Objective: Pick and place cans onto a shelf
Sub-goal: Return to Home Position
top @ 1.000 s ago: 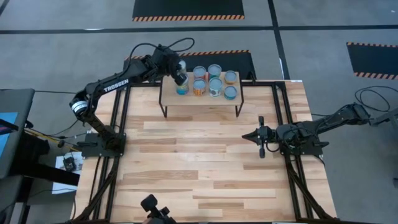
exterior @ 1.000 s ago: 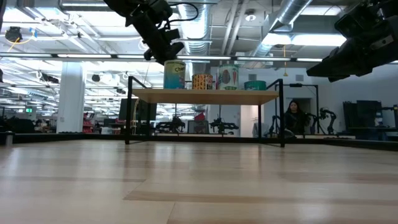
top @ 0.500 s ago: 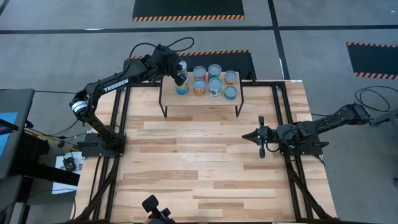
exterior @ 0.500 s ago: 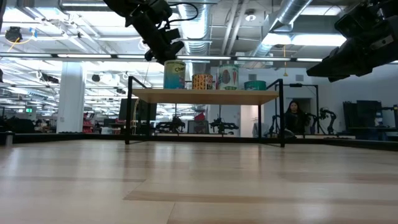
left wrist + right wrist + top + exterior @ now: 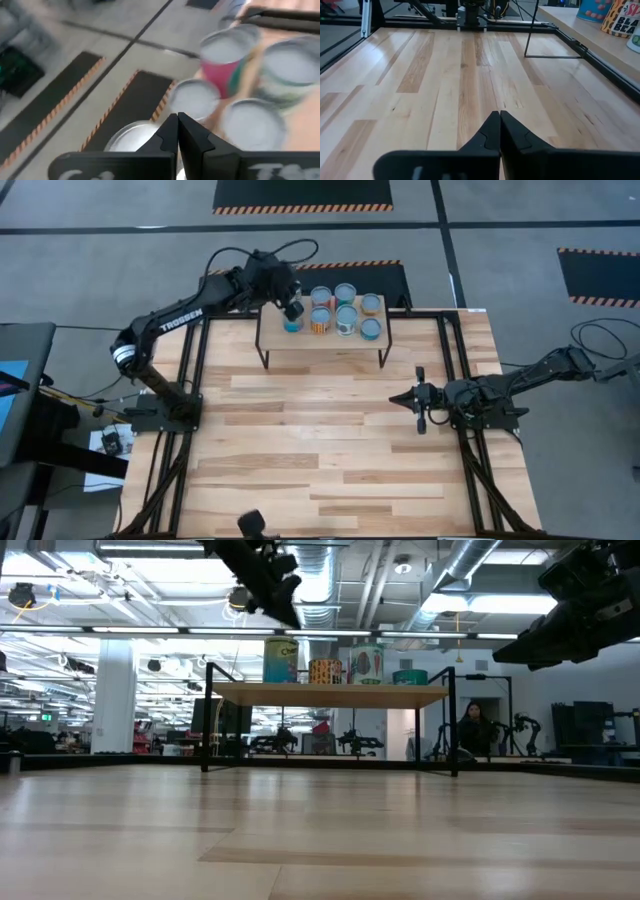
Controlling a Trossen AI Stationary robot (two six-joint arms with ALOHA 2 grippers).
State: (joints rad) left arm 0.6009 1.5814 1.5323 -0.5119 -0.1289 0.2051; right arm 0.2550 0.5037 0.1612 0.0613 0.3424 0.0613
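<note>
Plank table (image 5: 330,440) at centre. Off it, a black mat (image 5: 302,192) lies at 12 o'clock, a second mat (image 5: 598,275) at 2 o'clock. Low view: a person (image 5: 470,725) at 3 o'clock.

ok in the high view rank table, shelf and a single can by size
1. table
2. shelf
3. can
The shelf and can sit nearer the camera, yet the gaps are too wide to change the order.

Matte-black left arm (image 5: 180,317) with white TROSSEN lettering, matching right arm (image 5: 530,380), looping black cables (image 5: 296,246).
</note>
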